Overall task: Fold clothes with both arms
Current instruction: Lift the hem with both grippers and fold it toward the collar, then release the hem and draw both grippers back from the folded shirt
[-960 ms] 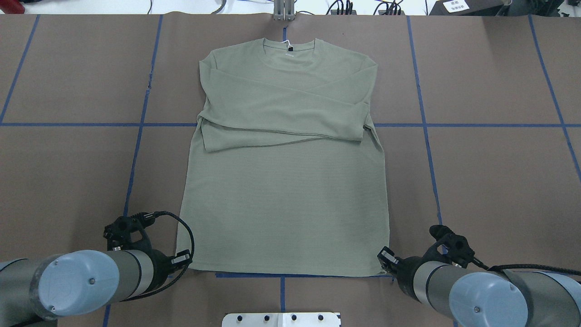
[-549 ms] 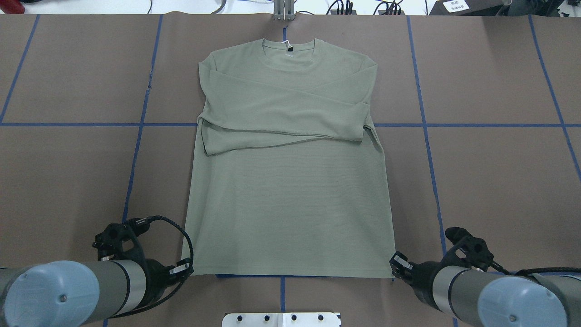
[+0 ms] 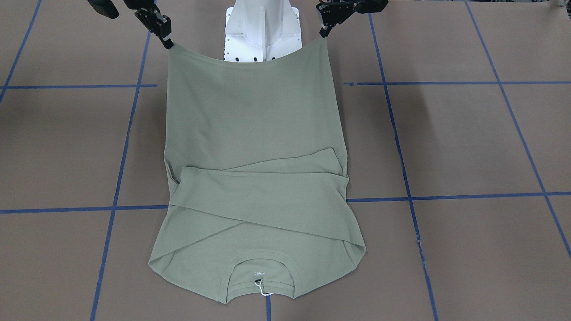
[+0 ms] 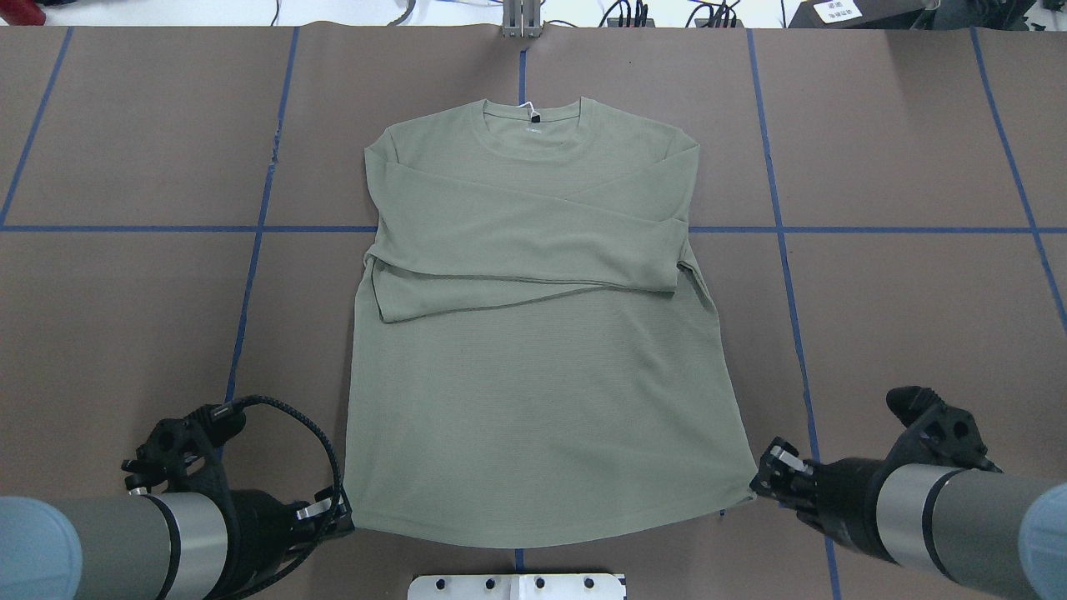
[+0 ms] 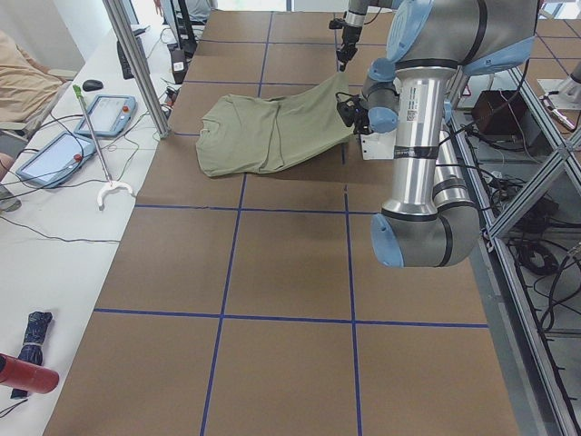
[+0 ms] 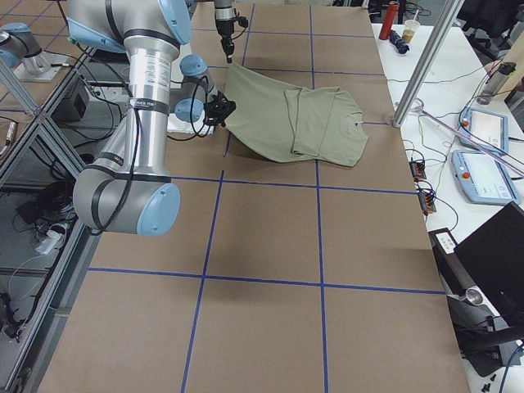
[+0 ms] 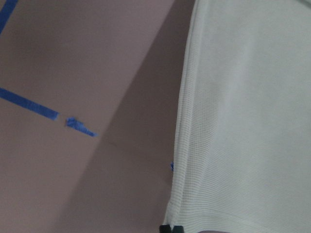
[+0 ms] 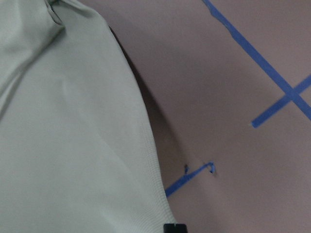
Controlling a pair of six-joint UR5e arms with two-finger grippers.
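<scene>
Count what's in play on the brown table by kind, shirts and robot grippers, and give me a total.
shirt: 1
grippers: 2, the left gripper and the right gripper, each clamped on a hem corner
total: 3

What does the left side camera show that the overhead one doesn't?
Only the side view: the near hem of the shirt hangs raised off the table, and tablets lie on a white bench. Only overhead: the white tag string at the collar. Both: the green shirt, with the left pincer and right pincer gripping its hem corners.
</scene>
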